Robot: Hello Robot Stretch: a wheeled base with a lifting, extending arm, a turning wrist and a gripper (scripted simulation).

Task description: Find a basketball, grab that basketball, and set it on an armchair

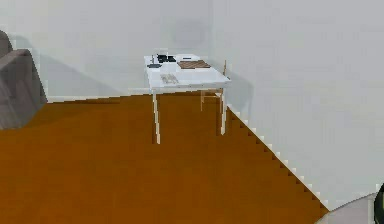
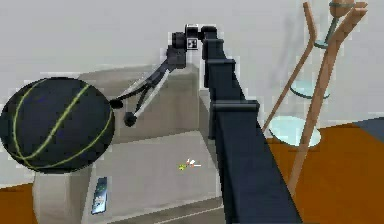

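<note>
Arm [image 2: 240,140]: dark square bar, rose from the bottom edge up to the claw's back end.
Claw [image 2: 125,110]: pointed down and left in front of the armchair. Honestly couldn't tell how wide it stood, or whether it had hold of anything.
Ball [image 2: 58,125]: dark with yellow-green seams, right at the claw's fingertips, on their left. Touching or not, couldn't say, and same for whether it sat on the armchair.
Armchair [image 2: 160,150]: beige, behind and below the claw.
Slab [image 2: 100,195]: small, grey, remote-ish, on the seat below the claw.
Stand [image 2: 322,90]: wooden, well off to the claw's right, past the arm.
Table [image 1: 160,78]: white, stuff on top, in the forward view. Couldn't place it against the claw.
</note>
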